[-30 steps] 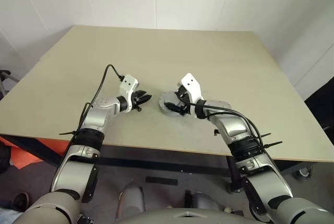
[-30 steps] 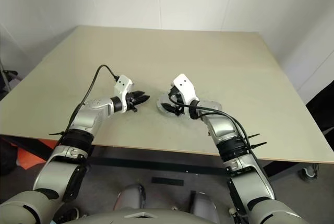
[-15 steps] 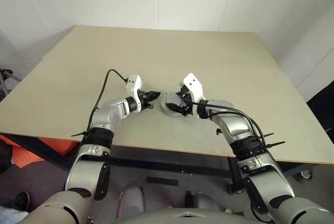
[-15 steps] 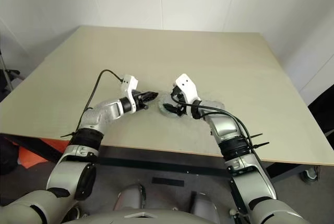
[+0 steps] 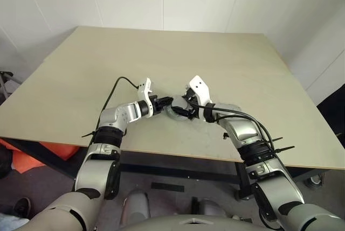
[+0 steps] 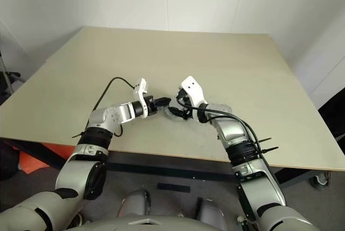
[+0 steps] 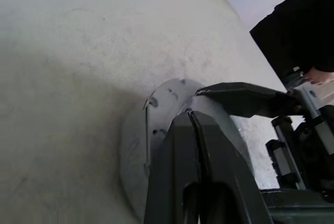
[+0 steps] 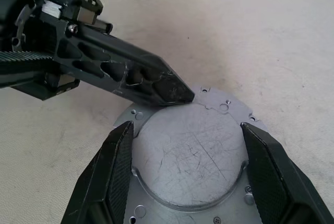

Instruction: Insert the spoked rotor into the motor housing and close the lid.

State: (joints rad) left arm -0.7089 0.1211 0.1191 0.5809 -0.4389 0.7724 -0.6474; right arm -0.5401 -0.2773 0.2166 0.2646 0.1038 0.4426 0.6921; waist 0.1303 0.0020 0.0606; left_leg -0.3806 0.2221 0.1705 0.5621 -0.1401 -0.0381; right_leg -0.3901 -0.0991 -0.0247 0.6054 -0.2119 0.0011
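Currently we are bracing the lid (image 8: 190,151) between the right gripper's (image 8: 190,169) wide-spread fingers, steadying it. We are pressing the left gripper (image 8: 180,93), fingers shut and empty, against its rim, probably to seat it.

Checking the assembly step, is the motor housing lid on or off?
On. A scratched silver lid covers the motor housing; no windings show.

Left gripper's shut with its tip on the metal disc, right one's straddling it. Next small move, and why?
Probably press down gently with the left gripper. Its shut tip touches the edge of the round lid, and the right gripper brackets that lid with fingers open, steadying it on the flat plate on the table.
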